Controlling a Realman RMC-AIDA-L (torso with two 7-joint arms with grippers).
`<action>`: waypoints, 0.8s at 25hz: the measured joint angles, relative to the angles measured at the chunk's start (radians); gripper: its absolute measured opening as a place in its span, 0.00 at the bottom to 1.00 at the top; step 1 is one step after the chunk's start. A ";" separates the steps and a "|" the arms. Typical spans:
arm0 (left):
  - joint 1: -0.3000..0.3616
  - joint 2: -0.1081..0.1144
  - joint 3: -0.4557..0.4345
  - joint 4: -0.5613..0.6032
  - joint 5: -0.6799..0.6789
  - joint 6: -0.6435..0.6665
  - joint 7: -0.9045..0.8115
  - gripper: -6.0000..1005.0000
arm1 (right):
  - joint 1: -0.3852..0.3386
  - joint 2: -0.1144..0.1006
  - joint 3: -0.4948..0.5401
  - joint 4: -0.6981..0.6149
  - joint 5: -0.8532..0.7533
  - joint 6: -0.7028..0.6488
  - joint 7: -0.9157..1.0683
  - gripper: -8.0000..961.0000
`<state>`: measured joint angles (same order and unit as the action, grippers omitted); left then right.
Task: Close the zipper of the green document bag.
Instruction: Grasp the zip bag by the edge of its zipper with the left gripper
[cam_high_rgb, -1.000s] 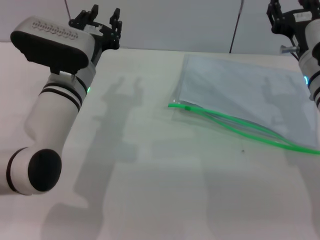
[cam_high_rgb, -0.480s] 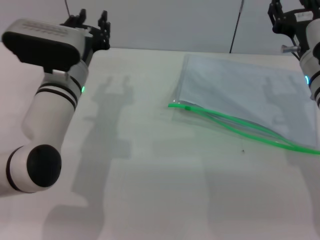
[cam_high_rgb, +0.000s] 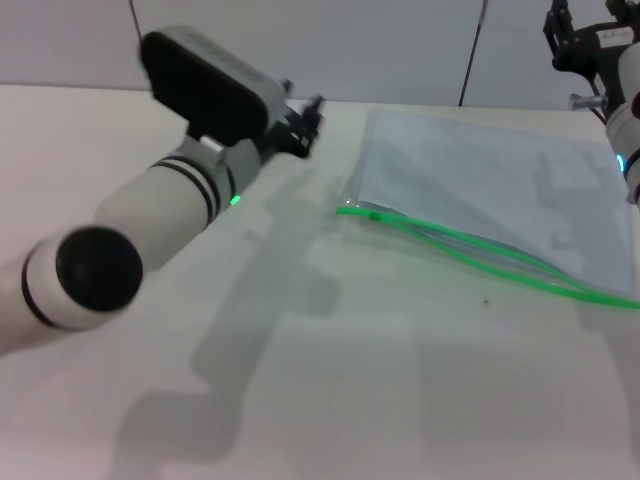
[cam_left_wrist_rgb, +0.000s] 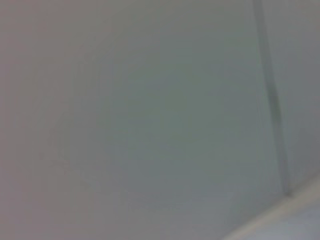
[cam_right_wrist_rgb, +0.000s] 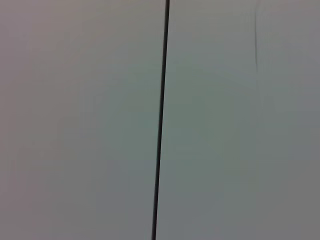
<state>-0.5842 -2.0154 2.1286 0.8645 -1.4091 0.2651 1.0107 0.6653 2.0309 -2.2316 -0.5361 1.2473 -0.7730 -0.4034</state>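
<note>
Item: green document bag (cam_high_rgb: 480, 185). Flat see-through pouch, pale blue-grey, lying on the white table (cam_high_rgb: 330, 390). It sits ahead of and beyond the left gripper's jaws, well apart from them, and below and inward of the right gripper's jaws.

Item: zipper (cam_high_rgb: 500, 260). Thin bright green strip along the bag's near long edge. The two tracks visibly part and bow along the middle, so the mouth reads as open. A small green slider (cam_high_rgb: 374, 212) appears to sit at the end of the strip nearest the left jaws; too small to be sure.

Item: left gripper (cam_high_rgb: 298, 127). Held over the table, pointing toward the wall past the table's far edge. Jaw spread: part open. Its wrist view shows wall with a seam, and the table's edge at lower right.

Item: right gripper (cam_high_rgb: 575, 40). Raised at the far right, above the bag's far edge, touching nothing. Jaw spread: part open.

Handling, as judged: the bag is likely very light, limp and slick, so it will probably slide or buckle when the slider is pulled. Best hold: pinch the slider itself with one gripper, and pin or pinch the bag corner just behind it with the other, keeping the strip taut.
</note>
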 joint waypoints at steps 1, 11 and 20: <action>-0.001 0.000 -0.020 0.008 0.001 -0.058 0.021 0.38 | 0.000 0.000 0.000 0.000 0.000 0.000 0.000 0.64; -0.027 0.022 -0.117 0.059 0.078 -0.387 0.108 0.41 | 0.003 0.000 0.000 0.013 0.000 0.000 0.000 0.64; -0.032 0.012 -0.217 0.103 0.295 -0.594 0.053 0.51 | 0.007 0.000 0.000 0.022 0.000 0.014 0.000 0.64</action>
<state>-0.6162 -2.0039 1.9116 0.9675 -1.1136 -0.3290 1.0639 0.6726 2.0309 -2.2319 -0.5145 1.2471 -0.7585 -0.4034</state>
